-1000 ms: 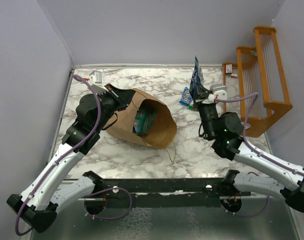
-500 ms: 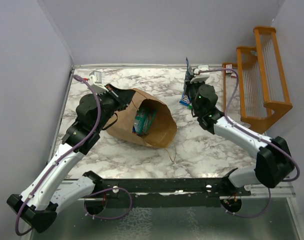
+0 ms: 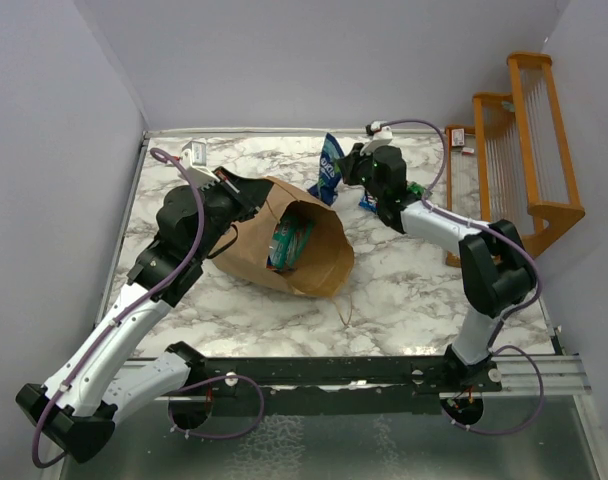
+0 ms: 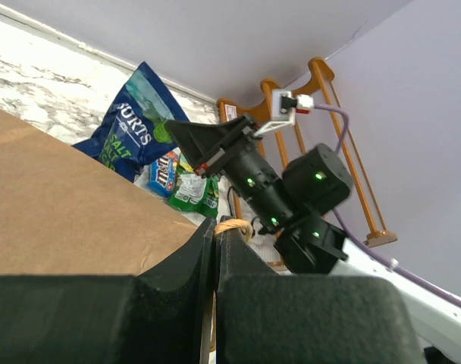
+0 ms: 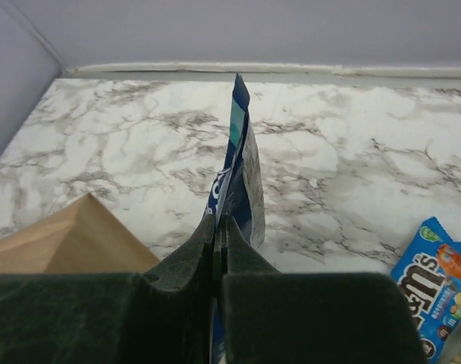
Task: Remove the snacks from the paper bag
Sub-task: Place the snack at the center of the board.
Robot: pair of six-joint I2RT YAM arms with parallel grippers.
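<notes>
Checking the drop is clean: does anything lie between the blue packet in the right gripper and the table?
Nothing visible does. The dark blue packet, pinched in the right gripper, has bare marble table beyond it; the paper bag lies to one side, the M&M's packet to the other.

**A:** so what do we actually have on the marble table (image 3: 404, 290)?

**B:** we see the brown paper bag (image 3: 246, 250) lying on its side, mouth open. Right of it, a blue candy packet (image 5: 437, 269) sits just beside a green packet (image 4: 191, 193). The orange rack (image 3: 529, 150) stands at the right edge.
</notes>
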